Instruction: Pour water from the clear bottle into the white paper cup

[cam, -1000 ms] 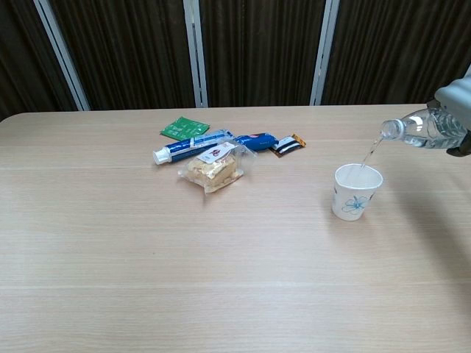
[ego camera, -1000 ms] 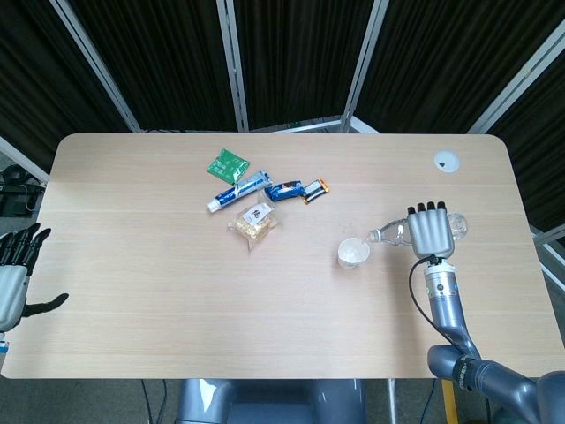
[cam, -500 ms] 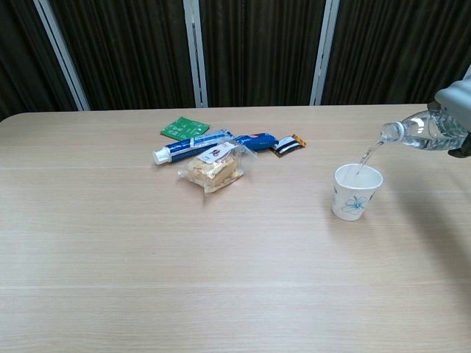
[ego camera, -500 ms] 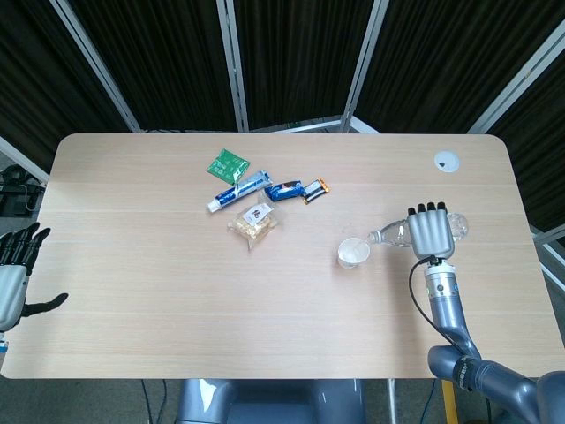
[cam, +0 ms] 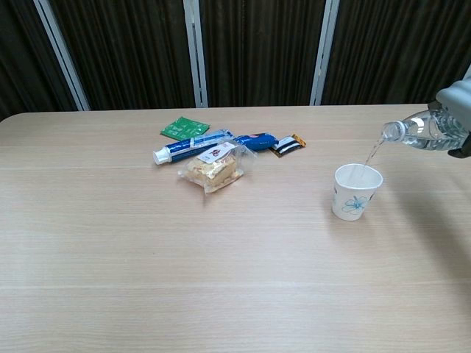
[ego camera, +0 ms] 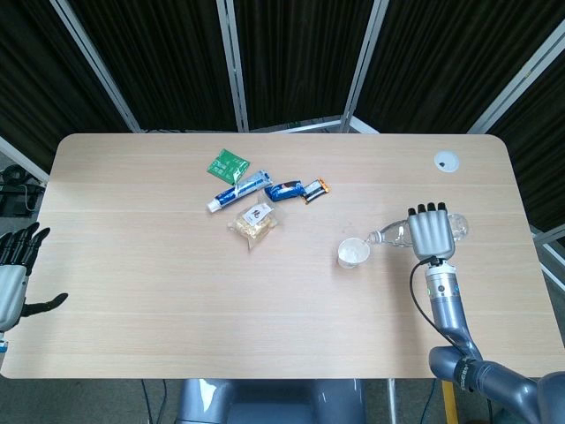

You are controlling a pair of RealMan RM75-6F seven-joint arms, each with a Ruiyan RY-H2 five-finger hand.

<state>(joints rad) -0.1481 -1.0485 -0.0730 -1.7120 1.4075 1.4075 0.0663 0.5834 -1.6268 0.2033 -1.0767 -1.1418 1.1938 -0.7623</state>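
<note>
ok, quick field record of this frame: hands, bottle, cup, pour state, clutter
right hand: grips the clear bottle, tilted, mouth toward the cup
left hand: off the table's left edge, fingers apart, holds nothing
white paper cup: upright on the table, blue flower print
pour state: thin stream of water falls from the bottle mouth into the cup
clutter: green packet, toothpaste tube, blue wrapper, snack bar, bagged snack

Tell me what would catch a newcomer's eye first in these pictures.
The right hand at the table's right side holds the clear bottle tipped, a thin stream of water falling into the white paper cup below its mouth. Next, the cluster of small packets and a toothpaste tube toward the far middle.
</note>
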